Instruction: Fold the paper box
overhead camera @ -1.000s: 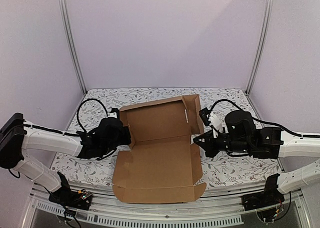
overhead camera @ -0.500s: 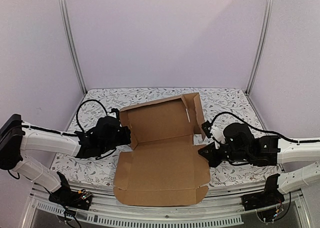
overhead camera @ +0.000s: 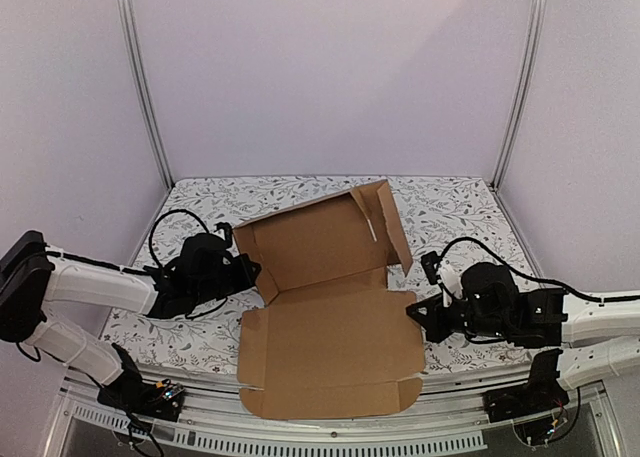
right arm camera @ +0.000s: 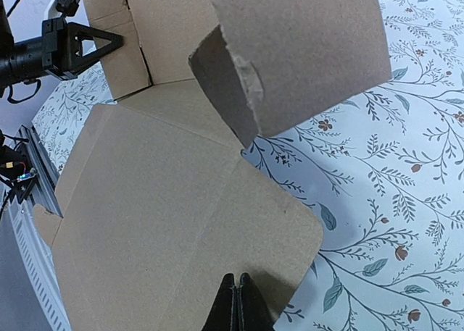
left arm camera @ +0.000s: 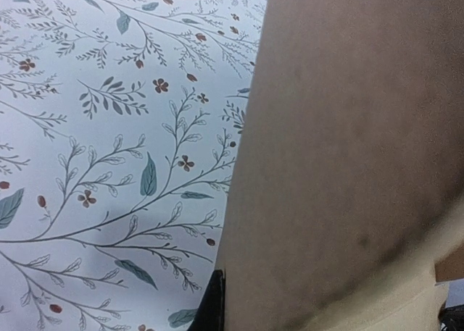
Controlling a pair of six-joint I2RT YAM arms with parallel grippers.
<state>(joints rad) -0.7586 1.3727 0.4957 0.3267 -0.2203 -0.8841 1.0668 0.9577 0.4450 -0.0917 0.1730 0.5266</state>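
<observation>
Brown cardboard across the middle of the flower-printed counter (overhead camera: 460, 202): paper box (overhead camera: 330, 327), unfolded, inner face up. Spreads from the centre down to 6 o'clock, with the near edge at the counter's front lip. Rises at 12 o'clock into a tilted back panel, with a side flap standing up beside it at 1 o'clock. Lies flat over the near panel, with a narrow strip creased along the 6 o'clock edge.

At 9 o'clock of the sheet, left gripper (overhead camera: 252, 273): closed down tight, apparently pinching the edge of the raised left side flap. From its wrist camera, little but close cardboard over the printed cloth, plus a sliver of one dark finger (left arm camera: 215, 309) at 6 o'clock of the view.

At 3 o'clock of the sheet, right gripper (overhead camera: 414, 313): fingers pressed together with nothing between them, tips over the rounded right flap of the near panel. Hard to say whether touching the flap or just above it.
</observation>
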